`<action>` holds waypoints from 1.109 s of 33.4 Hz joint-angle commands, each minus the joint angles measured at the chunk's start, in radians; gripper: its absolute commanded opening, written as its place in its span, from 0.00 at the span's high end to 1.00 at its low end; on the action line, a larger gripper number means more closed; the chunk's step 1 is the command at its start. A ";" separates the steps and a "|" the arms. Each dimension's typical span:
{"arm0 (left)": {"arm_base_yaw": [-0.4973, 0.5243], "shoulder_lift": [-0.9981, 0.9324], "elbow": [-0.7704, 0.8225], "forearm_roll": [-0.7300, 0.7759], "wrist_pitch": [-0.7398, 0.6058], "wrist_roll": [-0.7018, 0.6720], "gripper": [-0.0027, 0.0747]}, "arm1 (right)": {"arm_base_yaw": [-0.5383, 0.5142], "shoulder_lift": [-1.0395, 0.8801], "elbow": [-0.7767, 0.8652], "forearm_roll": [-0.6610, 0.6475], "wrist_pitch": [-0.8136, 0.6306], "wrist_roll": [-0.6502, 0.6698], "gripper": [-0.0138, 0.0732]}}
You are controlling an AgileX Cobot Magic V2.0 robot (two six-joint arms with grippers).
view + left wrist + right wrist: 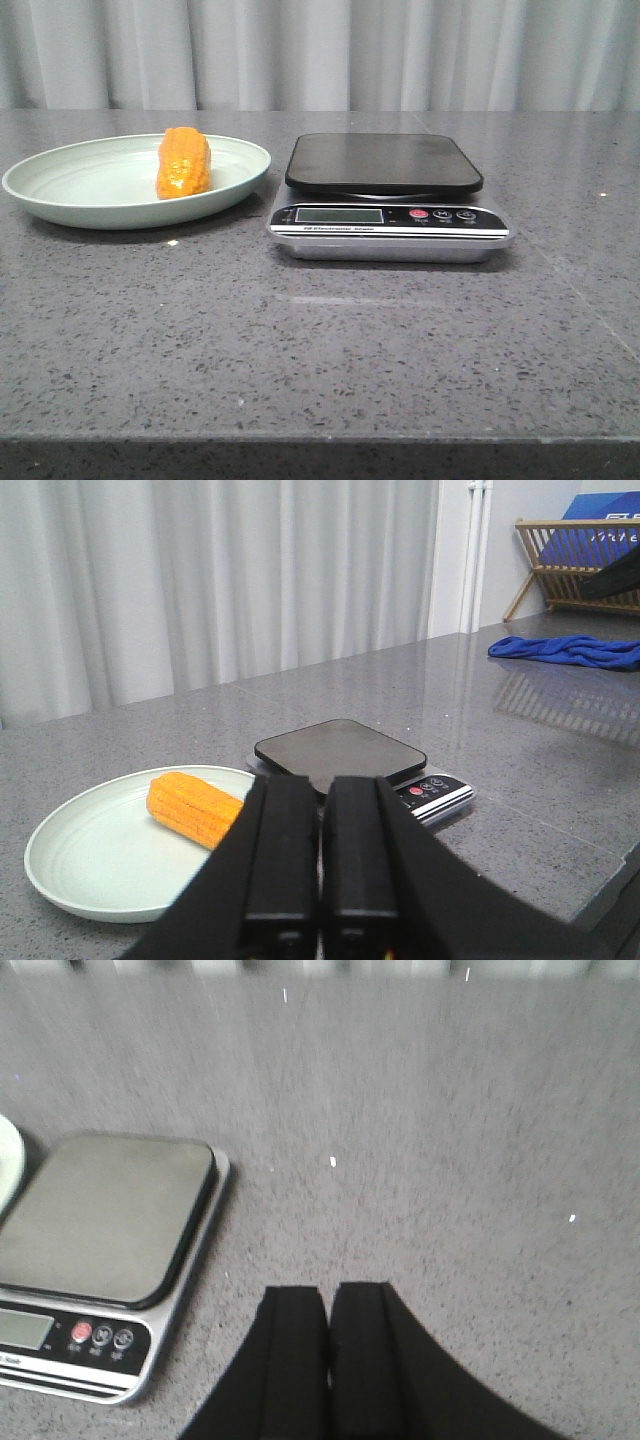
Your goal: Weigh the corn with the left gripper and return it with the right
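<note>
Both grippers are pressed together and hold nothing: the left gripper (320, 880) hangs above the near rim of the plate (60, 205), and the right gripper (328, 1360) hangs over bare table (320, 350) beside the scale (388, 200). On the pale green plate lies the corn (183, 163), on the half nearer the scale. The scale's dark platform carries nothing. Grey speckled stone forms the tabletop, with pale curtains (320, 50) behind; a blue cloth (565, 650) and a wooden rack (580, 565) sit off to one side.
</note>
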State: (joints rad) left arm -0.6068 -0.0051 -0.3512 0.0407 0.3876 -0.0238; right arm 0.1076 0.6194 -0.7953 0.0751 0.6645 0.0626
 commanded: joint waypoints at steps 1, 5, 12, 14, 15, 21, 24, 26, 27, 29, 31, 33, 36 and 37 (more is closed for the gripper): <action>-0.001 -0.018 -0.025 -0.009 -0.072 -0.002 0.79 | 0.001 -0.148 0.066 0.008 -0.154 -0.018 0.67; -0.001 -0.018 -0.025 -0.009 -0.072 -0.002 0.79 | 0.001 -0.317 0.192 0.008 -0.253 -0.047 0.67; -0.001 -0.018 -0.025 -0.009 -0.072 -0.002 0.79 | 0.001 -0.578 0.419 0.008 -0.462 -0.047 0.67; -0.001 -0.018 -0.025 -0.009 -0.072 -0.002 0.79 | 0.001 -0.629 0.474 0.002 -0.532 -0.047 0.67; -0.001 -0.018 -0.025 -0.009 -0.074 -0.002 0.79 | 0.001 -0.644 0.501 0.001 -0.563 -0.047 0.67; -0.001 -0.018 -0.025 -0.009 -0.076 -0.002 0.79 | 0.001 -0.637 0.566 0.001 -0.586 -0.047 0.67; -0.001 -0.018 -0.025 -0.009 -0.076 -0.002 0.79 | 0.001 -0.637 0.569 0.001 -0.585 -0.047 0.67; -0.001 -0.018 -0.025 -0.009 -0.076 -0.002 0.79 | 0.001 -0.637 0.569 0.001 -0.585 -0.047 0.67; -0.001 -0.018 -0.025 -0.009 -0.076 -0.002 0.79 | 0.001 -0.637 0.569 0.001 -0.585 -0.047 0.67; -0.001 -0.018 -0.025 -0.009 -0.076 -0.002 0.79 | 0.001 -0.637 0.569 0.001 -0.585 -0.047 0.67; -0.001 -0.018 -0.025 -0.009 -0.076 -0.002 0.79 | 0.001 -0.637 0.569 0.001 -0.585 -0.047 0.67; -0.001 -0.018 -0.025 -0.009 -0.076 -0.002 0.79 | 0.001 -0.637 0.569 0.001 -0.585 -0.047 0.67; -0.001 -0.018 -0.025 -0.009 -0.076 -0.002 0.79 | 0.001 -0.637 0.569 0.001 -0.585 -0.047 0.67; -0.001 -0.018 -0.025 -0.009 -0.076 -0.002 0.79 | 0.001 -0.637 0.569 0.001 -0.585 -0.047 0.67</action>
State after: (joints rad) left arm -0.6068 -0.0051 -0.3512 0.0407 0.3876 -0.0238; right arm 0.1076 -0.0114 -0.2007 0.0847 0.1681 0.0218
